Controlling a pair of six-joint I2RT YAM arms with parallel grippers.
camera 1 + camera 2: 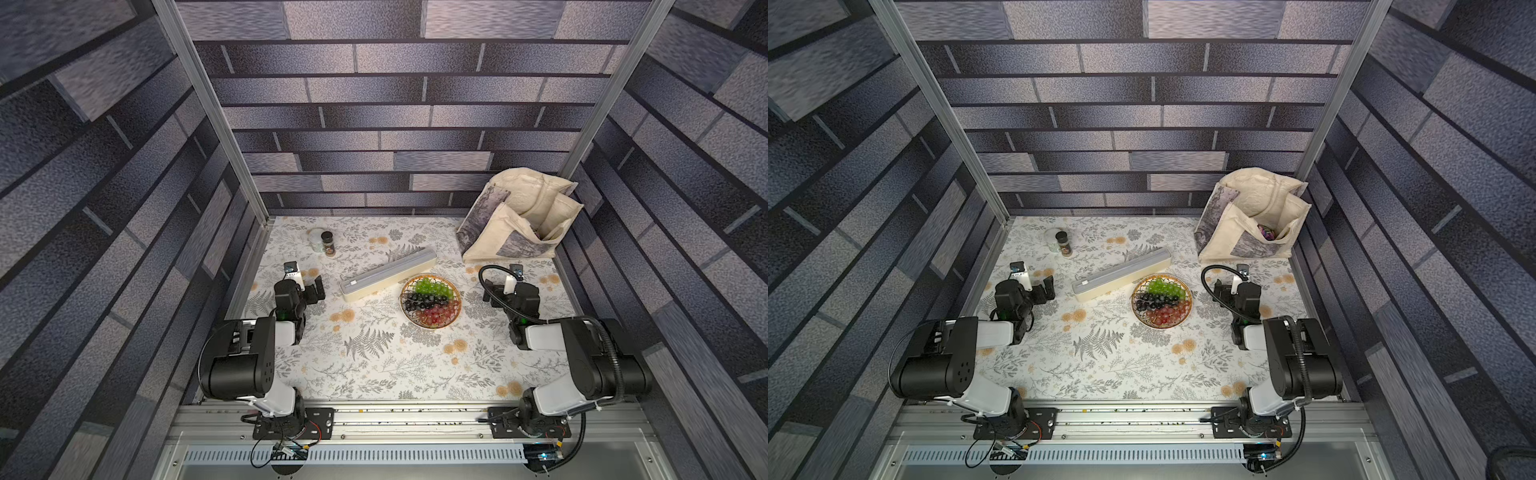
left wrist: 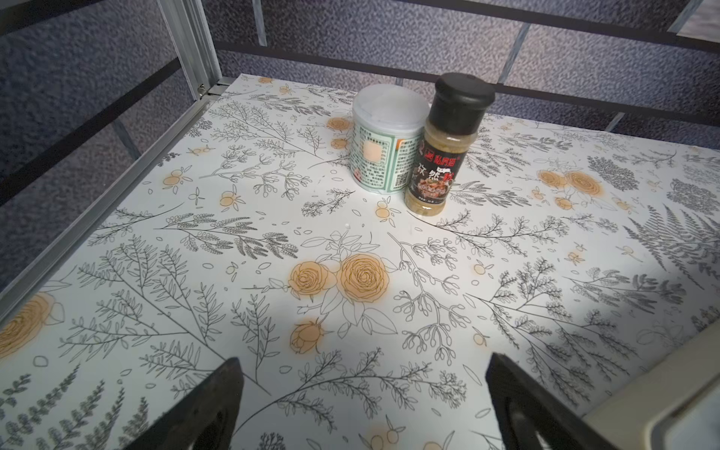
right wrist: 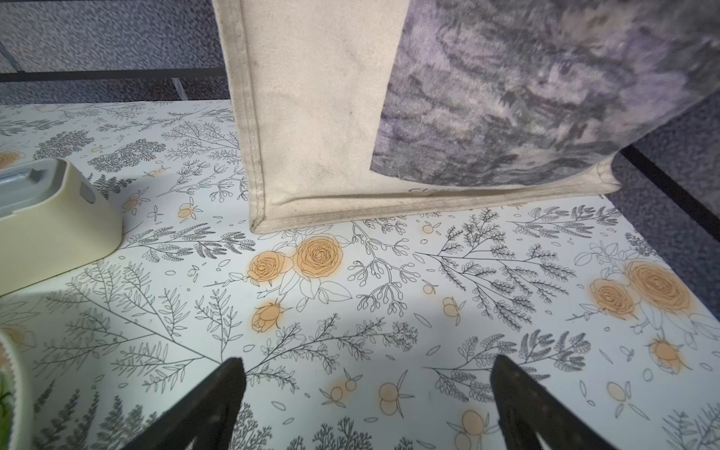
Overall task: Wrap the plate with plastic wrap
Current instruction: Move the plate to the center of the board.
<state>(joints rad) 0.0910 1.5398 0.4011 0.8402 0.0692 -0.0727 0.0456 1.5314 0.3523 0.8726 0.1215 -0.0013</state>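
The plate (image 1: 432,325) (image 1: 1162,326), a round wicker-look dish with bands of green, black and red grapes, sits right of the table's middle. Just behind and to its left lies the long cream plastic wrap box (image 1: 388,274) (image 1: 1121,274) at a slant; no film shows outside it. My left gripper (image 1: 316,289) (image 2: 364,358) hovers open left of the box's near end, nothing between its fingers. My right gripper (image 1: 487,291) (image 3: 368,359) stands open right of the plate, also empty. The right wrist view catches the box's end (image 3: 50,222) and a sliver of the plate's rim (image 3: 11,389).
A white jar (image 1: 316,239) (image 2: 385,140) and a dark-capped spice bottle (image 1: 328,244) (image 2: 448,148) stand together at the back left. A beige cloth bag (image 1: 519,216) (image 3: 311,117) leans in the back right corner. Brick-patterned walls and metal posts enclose the table.
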